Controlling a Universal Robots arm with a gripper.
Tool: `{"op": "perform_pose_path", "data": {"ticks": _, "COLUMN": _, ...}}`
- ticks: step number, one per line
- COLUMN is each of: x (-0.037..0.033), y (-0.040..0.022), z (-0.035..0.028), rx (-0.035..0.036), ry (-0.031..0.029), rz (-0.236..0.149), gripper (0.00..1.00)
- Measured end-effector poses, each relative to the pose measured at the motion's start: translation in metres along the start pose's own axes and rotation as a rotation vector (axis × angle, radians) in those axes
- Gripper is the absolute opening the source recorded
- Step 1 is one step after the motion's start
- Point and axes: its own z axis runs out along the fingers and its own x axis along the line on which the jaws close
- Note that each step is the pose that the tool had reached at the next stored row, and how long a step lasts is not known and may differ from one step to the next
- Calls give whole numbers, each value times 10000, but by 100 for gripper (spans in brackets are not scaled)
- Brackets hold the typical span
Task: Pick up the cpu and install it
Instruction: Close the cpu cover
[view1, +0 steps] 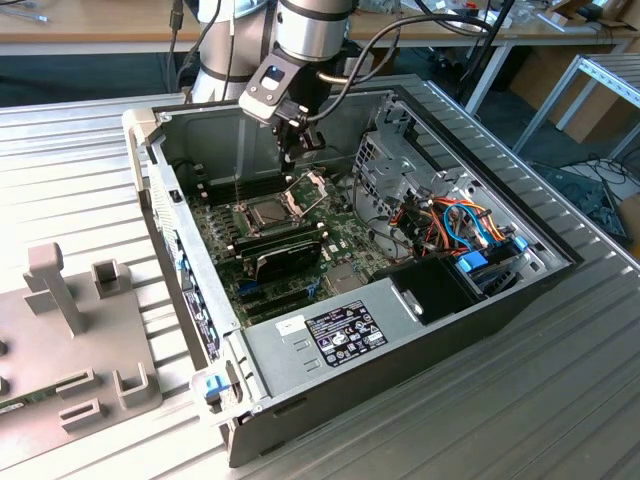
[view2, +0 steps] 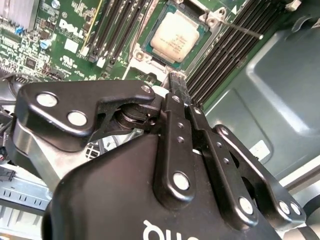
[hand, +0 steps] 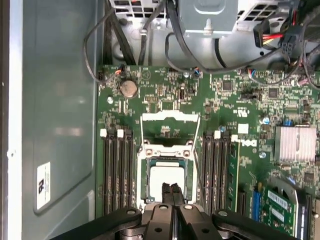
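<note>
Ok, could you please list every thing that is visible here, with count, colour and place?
small flat square metal cpu: one, silver-grey, in the motherboard's open socket
hinged metal socket frame: one, silver, raised open beside the cpu
flat motherboard: one, green, on the case floor
finned heatsink: one, silver, on the motherboard
long card: one, black, on the motherboard
open metal computer case: one, dark grey, on the table
ribbed metal table: one, silver, under the case
robot arm's gripper: one, black, shut, above the cpu

Bright even light, glare on ribbed table (view1: 90, 140), dim case (view1: 420, 355) interior
</note>
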Motion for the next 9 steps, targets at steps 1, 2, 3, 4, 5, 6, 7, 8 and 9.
{"op": "perform_pose_path", "data": {"ticks": 1, "x": -1, "y": 52, "z": 1, "rx": 1, "ry": -1, "rz": 2, "gripper": 11}}
{"op": "perform_pose_path", "data": {"ticks": 2, "x": -2, "y": 107, "z": 2, "rx": 0, "ry": -1, "rz": 0, "gripper": 11}}
{"op": "perform_pose_path", "data": {"ticks": 3, "x": -3, "y": 133, "z": 3, "rx": 0, "ry": 0, "rz": 1, "gripper": 11}}
{"op": "perform_pose_path", "data": {"ticks": 4, "x": -3, "y": 155, "z": 3, "rx": 0, "ry": 0, "rz": 2, "gripper": 11}}
{"op": "perform_pose_path", "data": {"ticks": 5, "x": -4, "y": 204, "z": 3, "rx": 1, "ry": -1, "rz": 0, "gripper": 11}}
{"op": "perform_pose_path", "data": {"ticks": 6, "x": -5, "y": 252, "z": 5, "rx": 0, "ry": 1, "rz": 1, "gripper": 11}}
{"op": "perform_pose_path", "data": {"ticks": 7, "x": -6, "y": 296, "z": 5, "rx": 0, "ry": 0, "rz": 1, "gripper": 11}}
{"op": "perform_pose_path", "data": {"ticks": 8, "x": -7, "y": 335, "z": 6, "rx": 1, "ry": -1, "rz": 0, "gripper": 11}}
{"op": "perform_pose_path", "data": {"ticks": 9, "x": -7, "y": 378, "z": 7, "rx": 1, "ry": -2, "rz": 2, "gripper": 11}}
